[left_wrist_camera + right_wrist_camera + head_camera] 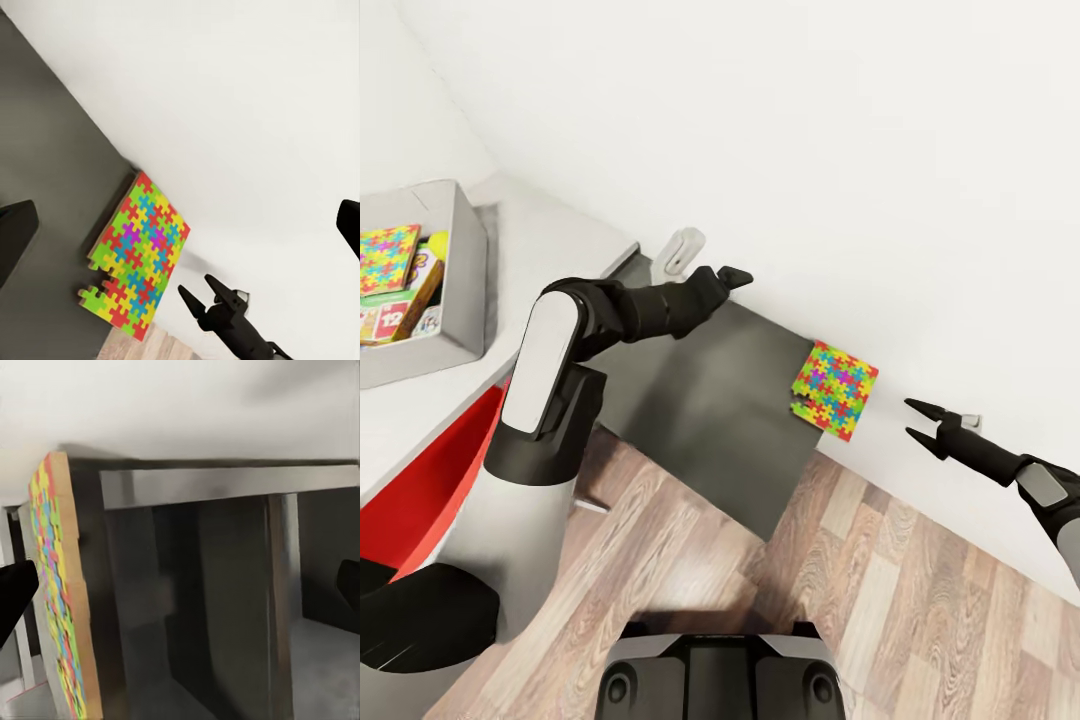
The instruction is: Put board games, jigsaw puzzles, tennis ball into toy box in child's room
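A jigsaw puzzle (pixel 835 388) with many bright pieces rests at the far corner of the low dark grey desk (pixel 700 400), against the white wall. My right gripper (pixel 925 425) hangs open just right of it, fingers pointing at it, a short gap away. The right wrist view shows the jigsaw puzzle (pixel 56 592) edge-on. My left gripper (pixel 735 275) hovers above the desk's back edge; in its wrist view its fingers (pixel 15 232) stand wide apart above the jigsaw puzzle (pixel 139 255). The toy box (pixel 460 290) stands on the pale table (pixel 550 250) and holds another puzzle (pixel 385 258) and printed game boxes (pixel 405 310).
A red panel (pixel 430 480) shows under the pale table at the left. Wood-plank floor (pixel 880 590) spreads in front of the dark desk. A small white fitting (pixel 678 250) sits on my left gripper's wrist. My base (pixel 720 670) is at the bottom edge.
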### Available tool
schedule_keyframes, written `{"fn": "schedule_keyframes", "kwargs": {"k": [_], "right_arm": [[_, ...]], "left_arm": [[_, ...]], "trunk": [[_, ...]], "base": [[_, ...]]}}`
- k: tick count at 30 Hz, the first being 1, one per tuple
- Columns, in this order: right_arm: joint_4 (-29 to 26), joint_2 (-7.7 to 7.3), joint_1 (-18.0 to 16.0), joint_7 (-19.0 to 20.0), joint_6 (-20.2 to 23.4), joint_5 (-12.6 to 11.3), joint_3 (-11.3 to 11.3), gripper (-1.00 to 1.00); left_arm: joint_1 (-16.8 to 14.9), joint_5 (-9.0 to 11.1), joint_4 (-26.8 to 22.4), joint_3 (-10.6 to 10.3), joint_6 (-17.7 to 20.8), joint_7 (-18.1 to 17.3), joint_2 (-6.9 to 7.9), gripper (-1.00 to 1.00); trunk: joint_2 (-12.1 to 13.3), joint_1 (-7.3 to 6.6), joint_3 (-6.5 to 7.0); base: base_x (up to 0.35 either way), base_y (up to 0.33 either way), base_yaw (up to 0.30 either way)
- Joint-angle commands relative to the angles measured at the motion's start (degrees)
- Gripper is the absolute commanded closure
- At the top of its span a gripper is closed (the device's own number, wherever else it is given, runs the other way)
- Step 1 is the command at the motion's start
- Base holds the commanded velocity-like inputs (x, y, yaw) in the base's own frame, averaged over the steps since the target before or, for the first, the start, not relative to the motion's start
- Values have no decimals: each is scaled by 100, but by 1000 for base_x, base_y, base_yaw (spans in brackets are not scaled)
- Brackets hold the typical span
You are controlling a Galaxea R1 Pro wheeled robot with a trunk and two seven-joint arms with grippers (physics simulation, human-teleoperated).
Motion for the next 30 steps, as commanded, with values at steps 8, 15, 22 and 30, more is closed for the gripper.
{"fn": "schedule_keyframes", "kwargs": {"k": [8,15,22,30], "right_arm": [[4,2,3,26,36,-19,-3,-100],[-4,30,4,52,41,-16,-3,-100],[-5,53,5,340,42,-9,-2,-100],[1,60,5,532,43,-5,-2,-100]], "left_arm": [[-8,48,4,4,-5,54,-8,-100],[-6,48,10,5,-7,53,-10,-100],[-5,47,14,6,-8,52,-10,-100],[-3,47,15,5,-9,47,-11,-100]], "trunk": [[-9,3,8],[-9,3,14],[-9,3,16],[-9,3,17]], "base": [[0,0,254],[0,0,121],[0,0,47],[0,0,18]]}}
